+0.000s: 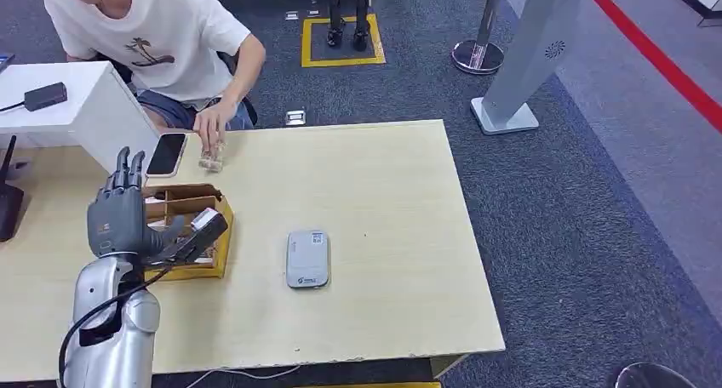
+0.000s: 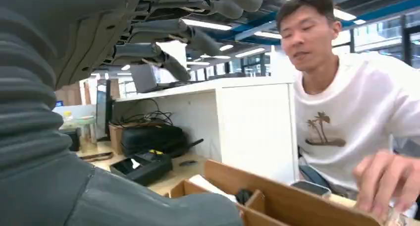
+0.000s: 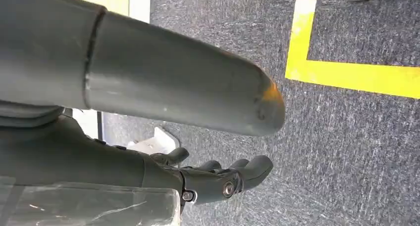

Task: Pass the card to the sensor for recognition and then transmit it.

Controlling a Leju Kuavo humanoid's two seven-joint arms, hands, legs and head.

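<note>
Card: no card is being held in the left hand (image 1: 128,216); the dark piece with a pale end showing over the right edge of the wooden box (image 1: 189,202) is the wrist camera.
Left hand fingers: the fingers are standing up and spread, holding nothing.
Reader: one grey reader (image 1: 307,258) is lying flat near the middle of the table (image 1: 383,235), closer to the front edge than the back edge.
Key relation: the reader is lying to the right of the box and a little nearer the front edge, well apart from it; the coming move is probably bringing the empty left hand down over the box.
Nearer arm: the left hand is the nearer one; the right hand (image 3: 218,179) is hanging over grey carpet, fingers loosely curled on nothing.
Box: one, partitioned, near the left edge.
Phone: one phone (image 1: 167,154) is lying by the back edge.
Person: one person (image 1: 162,39) is sitting behind the back edge, one hand (image 1: 210,124) resting on a small clear object (image 1: 212,156).
</note>
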